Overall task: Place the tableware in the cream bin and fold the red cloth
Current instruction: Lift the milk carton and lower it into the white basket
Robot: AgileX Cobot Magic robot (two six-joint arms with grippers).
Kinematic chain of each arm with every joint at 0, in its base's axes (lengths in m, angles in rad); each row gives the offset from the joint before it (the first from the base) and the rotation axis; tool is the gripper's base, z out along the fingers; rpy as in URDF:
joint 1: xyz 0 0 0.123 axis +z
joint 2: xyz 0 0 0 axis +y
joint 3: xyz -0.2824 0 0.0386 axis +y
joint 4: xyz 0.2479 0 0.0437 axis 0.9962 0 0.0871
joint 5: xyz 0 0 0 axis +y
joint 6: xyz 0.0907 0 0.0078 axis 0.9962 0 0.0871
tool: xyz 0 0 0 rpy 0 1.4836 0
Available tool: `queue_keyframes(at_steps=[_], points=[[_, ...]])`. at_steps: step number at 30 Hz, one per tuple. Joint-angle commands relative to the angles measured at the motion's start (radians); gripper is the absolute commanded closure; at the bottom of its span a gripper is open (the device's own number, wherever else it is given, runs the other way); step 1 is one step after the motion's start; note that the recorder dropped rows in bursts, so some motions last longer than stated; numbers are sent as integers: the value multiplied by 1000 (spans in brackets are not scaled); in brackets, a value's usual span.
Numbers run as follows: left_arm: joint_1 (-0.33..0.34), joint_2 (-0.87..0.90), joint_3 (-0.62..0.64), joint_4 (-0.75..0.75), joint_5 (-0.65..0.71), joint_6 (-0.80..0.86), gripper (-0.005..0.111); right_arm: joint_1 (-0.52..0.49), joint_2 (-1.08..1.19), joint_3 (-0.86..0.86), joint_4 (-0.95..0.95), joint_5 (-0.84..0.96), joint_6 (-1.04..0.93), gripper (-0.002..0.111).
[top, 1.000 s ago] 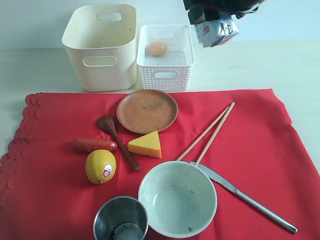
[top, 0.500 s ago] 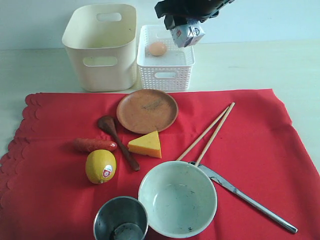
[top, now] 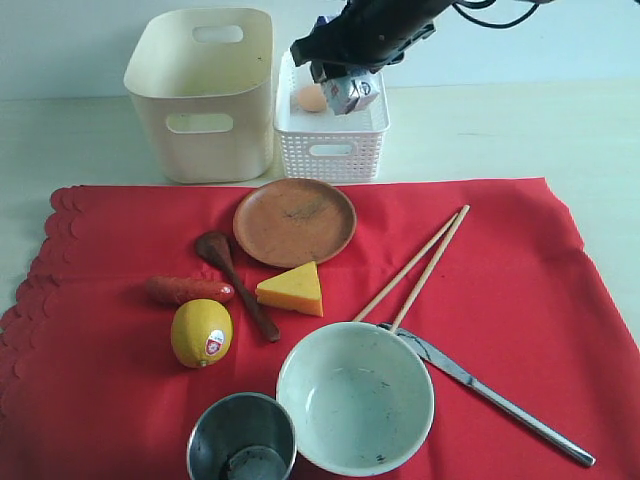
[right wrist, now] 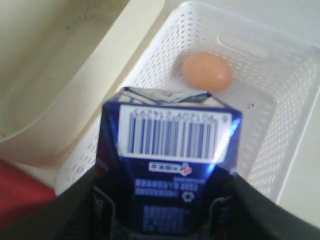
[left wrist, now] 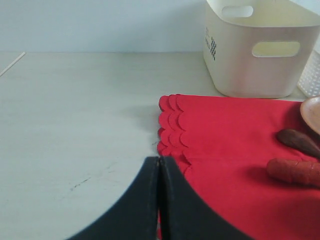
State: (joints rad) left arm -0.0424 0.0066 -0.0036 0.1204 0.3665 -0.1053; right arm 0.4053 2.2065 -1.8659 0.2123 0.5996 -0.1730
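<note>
Right claw (top: 343, 82), carton (top: 354, 93) over white basket (top: 331, 152)

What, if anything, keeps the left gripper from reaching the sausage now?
Probably nothing, so yes: only bare red cloth lies between the shut left gripper and the sausage; the jaws must open first.

Toward the worktop's (top: 500, 130) far edge I have the bin (top: 200, 150) with the basket (top: 330, 160) just beside it on the right; an egg (top: 310, 98) lies in the basket and a carton (top: 352, 92) hangs over it. The cloth (top: 520, 290) covers the near part, with the plate (top: 295, 222) by its far edge, the cheese (top: 292, 290) before the plate, the spoon (top: 235, 280), sausage (top: 190, 291) and lemon (top: 201, 333) left of the cheese, and the chopsticks (top: 415, 265) right of the plate. Along the cloth's near edge I read cup (top: 200, 430), bowl (top: 355, 400), then knife (top: 490, 395) running toward the near right corner.
</note>
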Motion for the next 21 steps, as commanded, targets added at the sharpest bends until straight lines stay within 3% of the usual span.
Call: queue_keyframes(at_steps=[1,16,21], points=[[3,-7,4,0,-7,-3,107,1,42,-48,25,-87,-8,108],[3,-7,4,0,-7,-5,107,1,195,-88,58,-265,1,108],[3,-7,4,0,-7,-3,107,1,227,-88,58,-287,1,92]])
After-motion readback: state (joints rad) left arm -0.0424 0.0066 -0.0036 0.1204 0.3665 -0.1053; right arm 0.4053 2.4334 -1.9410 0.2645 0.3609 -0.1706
